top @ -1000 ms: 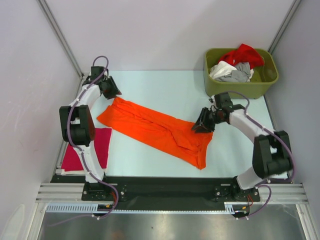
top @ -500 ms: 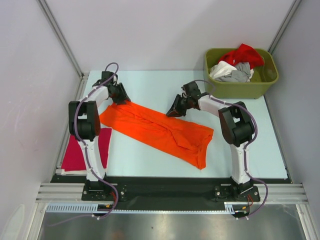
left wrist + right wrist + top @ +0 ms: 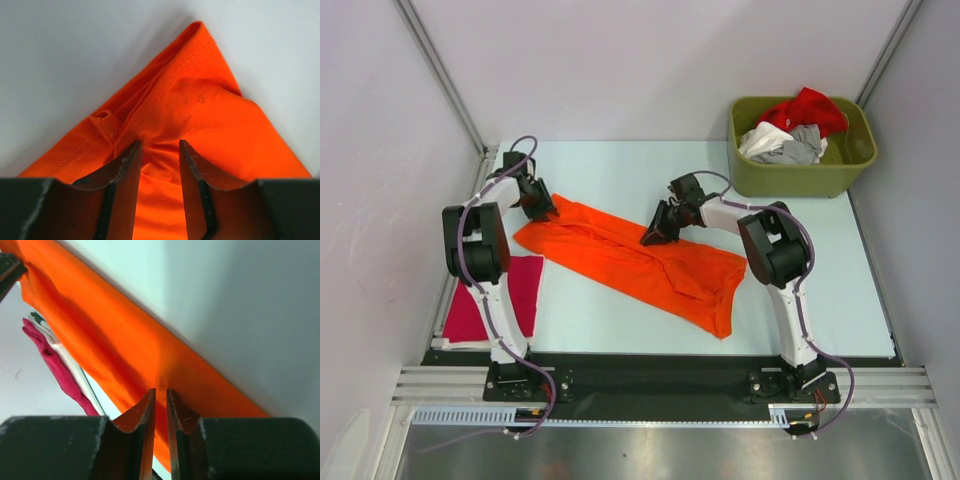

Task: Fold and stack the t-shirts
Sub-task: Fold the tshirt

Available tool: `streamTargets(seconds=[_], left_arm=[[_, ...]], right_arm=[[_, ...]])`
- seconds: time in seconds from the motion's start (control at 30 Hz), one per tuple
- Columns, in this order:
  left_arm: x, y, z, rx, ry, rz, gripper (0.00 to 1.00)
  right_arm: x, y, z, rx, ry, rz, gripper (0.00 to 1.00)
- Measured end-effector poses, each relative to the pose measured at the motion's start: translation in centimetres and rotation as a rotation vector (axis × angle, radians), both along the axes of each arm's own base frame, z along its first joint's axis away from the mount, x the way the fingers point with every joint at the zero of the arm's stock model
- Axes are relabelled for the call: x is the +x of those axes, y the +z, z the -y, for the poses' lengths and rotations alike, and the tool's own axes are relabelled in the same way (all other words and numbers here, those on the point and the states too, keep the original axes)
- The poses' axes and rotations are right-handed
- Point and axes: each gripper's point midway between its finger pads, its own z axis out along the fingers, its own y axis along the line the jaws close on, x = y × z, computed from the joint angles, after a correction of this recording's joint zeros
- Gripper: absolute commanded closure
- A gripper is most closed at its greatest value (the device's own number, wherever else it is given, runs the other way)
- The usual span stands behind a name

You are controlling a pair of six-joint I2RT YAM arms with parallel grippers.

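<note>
Pale grey walls and slanted metal posts close in a light-coloured desk [image 3: 620,165], with the two arm bases bolted along its near edge. The orange t-shirt [image 3: 620,255] lies spread across the middle of the desk in a long, rumpled band running from far left down towards near right. The left pincer [image 3: 540,208] sits at its far-left corner. In the left wrist view its jaws stand apart, with their tips down on the cloth just short of the stitched, pointed corner, and wrinkled orange fabric shows in the gap between them. The right pincer [image 3: 653,232] is at the shirt's far edge, roughly midway along. Its jaws are pressed nearly together, over the lengthwise fold just inside that edge, and a small crease runs up to the tips. A folded magenta t-shirt [image 3: 520,290] lies flat at the near-left of the desk, just beside the left arm and apart from the orange one. An olive-green bin [image 3: 790,180] stands in the far-right corner, well away from both pincers. It holds a heap of more shirts — a red t-shirt [image 3: 810,108] spilling over the back rim, with a white t-shirt [image 3: 760,140] and a grey t-shirt [image 3: 802,145] crumpled in front of it.
</note>
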Motion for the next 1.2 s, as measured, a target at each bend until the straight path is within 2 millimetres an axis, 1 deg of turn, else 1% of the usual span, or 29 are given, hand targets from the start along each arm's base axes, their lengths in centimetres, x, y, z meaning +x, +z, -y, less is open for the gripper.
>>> streamTargets(seconds=[0.07, 0.2, 0.4, 0.5, 0.57, 0.63, 0.7, 0.73, 0.8, 0.83, 0.9, 0.93, 1.0, 1.03, 1.07, 1.1, 1.13, 1.2], left_arm=[[-0.3, -0.1, -0.4, 0.01, 0.001, -0.006, 0.59], [-0.4, -0.1, -1.1, 0.036, -0.005, -0.003, 0.58], [-0.4, 0.1, -2.2, 0.068, 0.001, 0.0, 0.57], [-0.5, 0.2, -2.4, 0.071, 0.002, -0.002, 0.54], [-0.5, 0.5, -2.4, 0.071, 0.002, 0.003, 0.54], [-0.5, 1.2, -2.4, 0.072, 0.002, 0.016, 0.52], [-0.2, 2.4, -2.2, 0.063, -0.001, 0.045, 0.49], [-0.1, 3.1, -2.1, 0.053, -0.005, 0.063, 0.46], [0.4, 4.4, -1.5, 0.027, -0.015, 0.105, 0.44], [0.7, 5.1, -1.2, 0.011, -0.023, 0.132, 0.43], [1.5, 6.1, -0.6, -0.022, -0.039, 0.174, 0.41], [1.8, 6.3, -0.3, -0.033, -0.048, 0.187, 0.38], [2.6, 6.5, 0.0, -0.034, -0.065, 0.205, 0.37], [3.1, 6.5, 0.0, -0.025, -0.073, 0.215, 0.36], [3.8, 6.5, -0.1, -0.016, -0.083, 0.224, 0.36], [4.4, 6.5, -0.3, -0.003, -0.099, 0.232, 0.36], [5.1, 6.3, -0.4, 0.008, -0.112, 0.24, 0.36], [7.0, 6.0, -0.8, 0.033, -0.146, 0.243, 0.35]], right_arm=[[-0.5, -0.6, -0.6, 0.002, 0.016, -0.015, 0.81], [-0.8, -0.3, -2.1, 0.019, 0.05, -0.008, 0.81], [-3.0, -0.4, -3.4, 0.021, 0.113, -0.016, 0.8], [-4.1, -0.4, -3.5, 0.007, 0.147, -0.002, 0.77], [-4.7, -0.1, -3.3, -0.008, 0.167, 0.014, 0.74], [-4.9, 0.2, -2.7, -0.035, 0.184, 0.038, 0.68], [-4.7, 0.9, -1.7, -0.059, 0.189, 0.064, 0.64], [-4.4, 1.4, -1.1, -0.067, 0.184, 0.076, 0.59], [-3.5, 3.0, 0.7, -0.082, 0.161, 0.104, 0.54], [-2.7, 3.9, 1.9, -0.093, 0.14, 0.124, 0.49], [-1.4, 6.1, 4.9, -0.116, 0.09, 0.168, 0.43], [-1.0, 7.2, 6.4, -0.127, 0.067, 0.189, 0.4], [-0.7, 8.9, 10.1, -0.145, 0.01, 0.209, 0.37], [-1.0, 9.5, 11.9, -0.153, -0.018, 0.213, 0.35], [-1.5, 9.8, 13.3, -0.16, -0.039, 0.209, 0.35], [-1.9, 10.1, 15.1, -0.163, -0.069, 0.2, 0.35], [-2.5, 10.2, 16.9, -0.17, -0.102, 0.185, 0.34], [-4.0, 9.5, 19.8, -0.186, -0.147, 0.145, 0.33]])
